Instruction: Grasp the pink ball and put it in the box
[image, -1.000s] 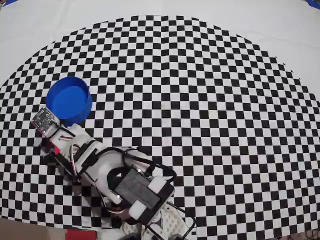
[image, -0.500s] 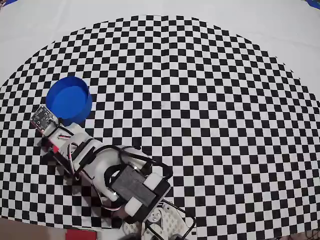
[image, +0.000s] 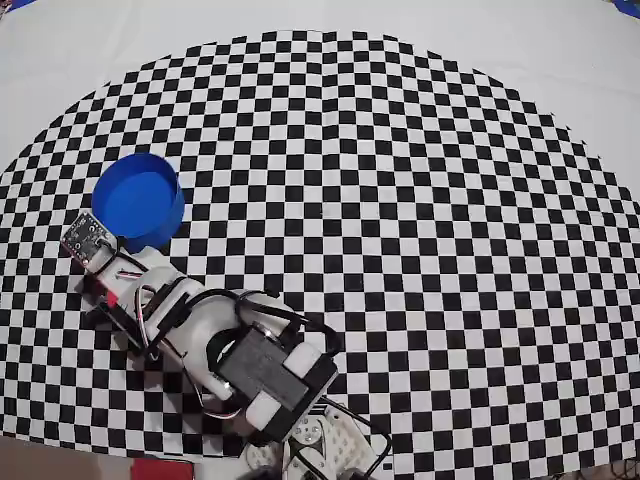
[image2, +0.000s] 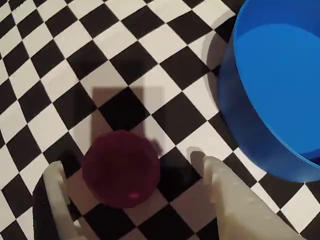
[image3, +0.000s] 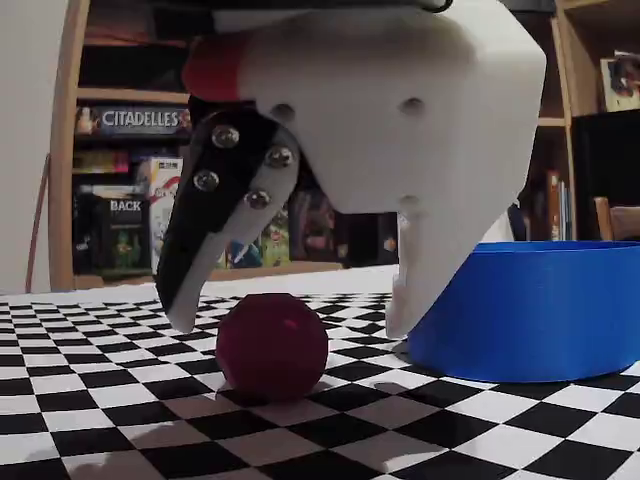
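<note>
- Seen from overhead, the arm (image: 215, 335) reaches from the bottom edge up and left across the checkered tabletop (image: 420, 200), its wrist end just below the box (image: 138, 200).
- Overhead: the box is round, bright blue and open-topped, standing upright near the left side of the checker pattern; the pink ball and the jaws are hidden under the arm.
- Wrist view: the pink ball (image2: 121, 169) rests on the tabletop (image2: 60, 45) between the two fingers, which rise from the bottom edge.
- Wrist view: the jaws (image2: 127, 167) are spread wide around the ball; the left finger (image2: 56, 192) sits just beside it, the right finger (image2: 227, 192) stands clearly apart from it.
- Wrist view: the box (image2: 280, 95) fills the upper right, near the ball but not touching it.
- Fixed view: the ball (image3: 272, 346) sits on the tabletop (image3: 100, 400), dark magenta and matte.
- Fixed view: the jaws (image3: 290, 322) straddle the ball, tips lowered beside its upper half, neither touching it.
- Fixed view: the box (image3: 535, 310) stands to the right, partly behind the white finger (image3: 425, 270).
- Fixed view: shelves (image3: 130, 170) with games fill the background.
</note>
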